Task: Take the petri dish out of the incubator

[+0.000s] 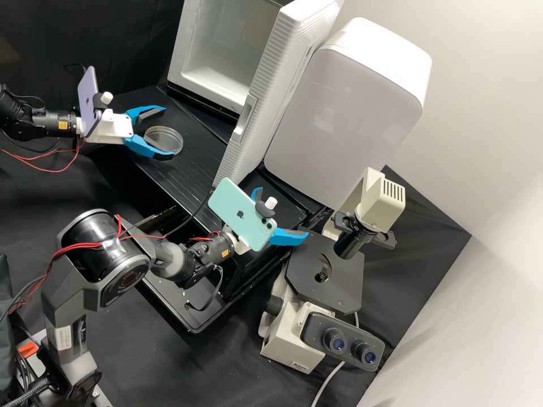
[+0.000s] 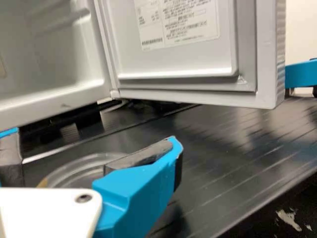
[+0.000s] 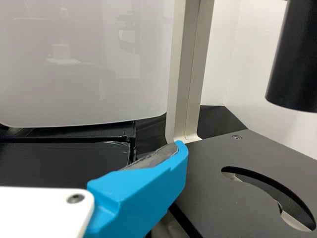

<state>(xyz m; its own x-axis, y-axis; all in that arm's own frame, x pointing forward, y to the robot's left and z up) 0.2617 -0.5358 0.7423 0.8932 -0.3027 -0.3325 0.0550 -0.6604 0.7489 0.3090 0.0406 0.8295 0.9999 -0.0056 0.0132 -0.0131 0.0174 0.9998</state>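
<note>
A clear round petri dish (image 1: 163, 141) lies on the black ribbed tray (image 1: 195, 175) in front of the white incubator (image 1: 226, 51), whose door (image 1: 271, 90) stands open. My left gripper (image 1: 166, 131) is open at the tray's far left, one blue finger on each side of the dish. The left wrist view has the dish (image 2: 79, 171) low between the fingers (image 2: 143, 183), with the door (image 2: 188, 54) beyond it. My right gripper (image 1: 281, 213) is open and empty beside the microscope stage (image 1: 325, 280); one of its fingers (image 3: 148, 181) is at the stage's edge (image 3: 247, 178).
A second white box (image 1: 350, 107) stands to the right of the open door. The microscope (image 1: 322, 333) with its eyepieces stands at the front right, its black lens tube (image 3: 297, 54) hanging over the stage. Red wires trail from both arms.
</note>
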